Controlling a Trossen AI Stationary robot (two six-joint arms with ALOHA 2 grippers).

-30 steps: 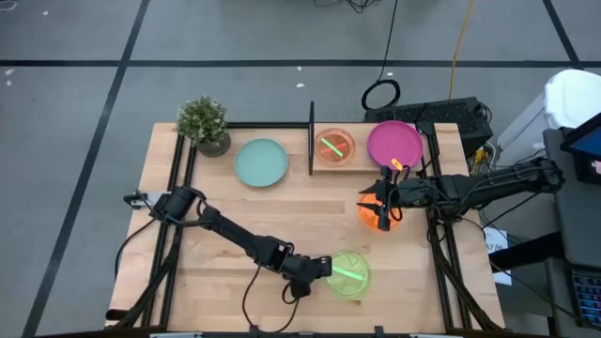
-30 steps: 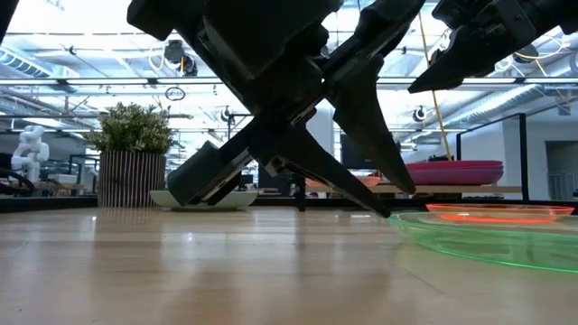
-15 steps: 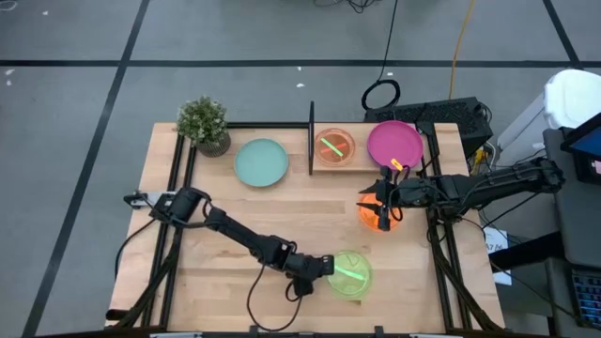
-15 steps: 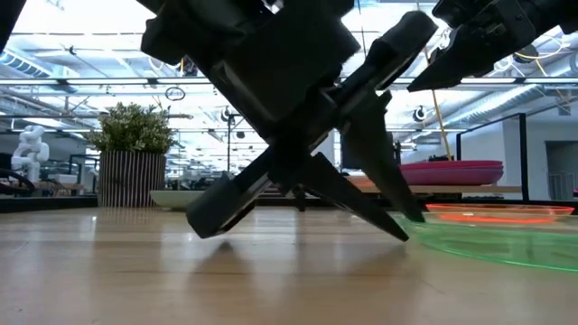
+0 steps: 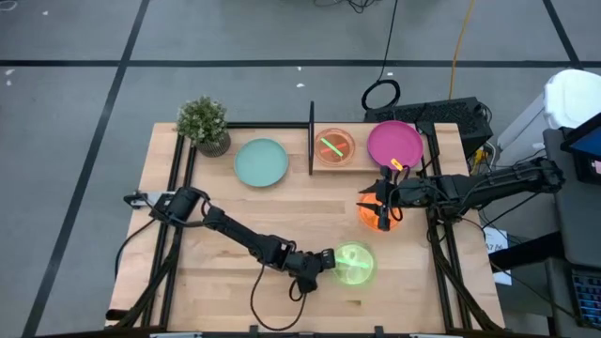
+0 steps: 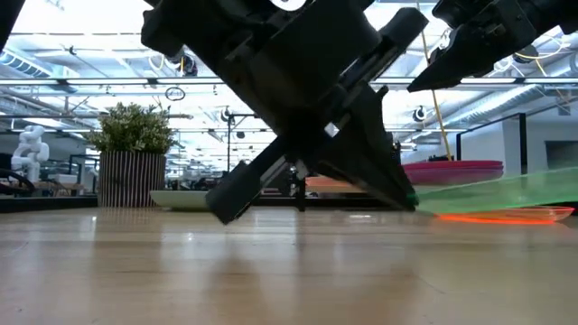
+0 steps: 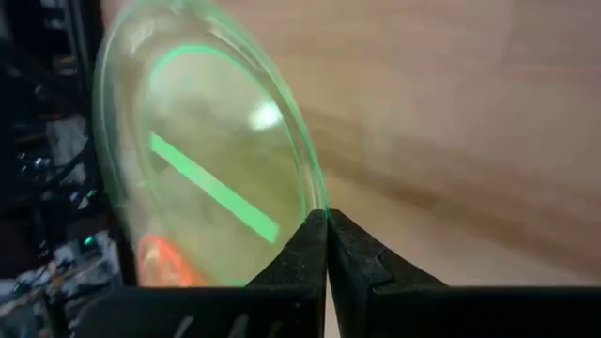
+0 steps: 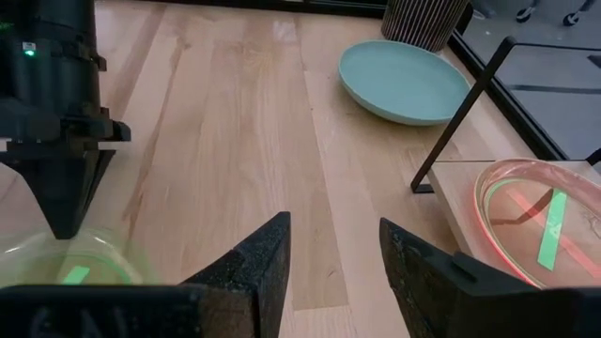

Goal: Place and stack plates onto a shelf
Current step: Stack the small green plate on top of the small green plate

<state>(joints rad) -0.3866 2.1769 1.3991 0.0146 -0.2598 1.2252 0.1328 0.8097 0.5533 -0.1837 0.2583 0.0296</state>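
the left pincer [image 5: 329,260] has just pressed together on the near rim of the green plate [image 5: 354,264], where a second ago its fingers were spread around that edge; the plate, which lay flat on the counter [image 5: 235,225], now tilts up off the wood, as the low view shows its green edge [image 6: 506,192] slanting above the orange plate [image 6: 497,215]. from the counter's middle, the green plate sits at about five o'clock, and the shelf [image 5: 333,161] with its black upright panel [image 5: 311,139] at about twelve to one. that grip means the lift toward the shelf can begin, i judge, with a thin rim hold that could let the plate swing or slip. the right pincer [image 5: 383,208] hangs part open over the orange plate [image 5: 376,214] at about three o'clock, not yet touching it as far as i can tell. the left wrist view alone shows the fingertips [image 7: 315,246] meeting on the green rim [image 7: 305,178]. the right wrist view shows the pink plate [image 8: 531,221] already on the shelf board [image 8: 460,192], a green stripe showing in it, perhaps a second green plate stacked there, though that is hard to tell. the high view gives the rest: the teal plate [image 5: 261,161] at eleven o'clock beside the potted plant [image 5: 204,124], and the magenta plate [image 5: 394,144] on the shelf at one o'clock.
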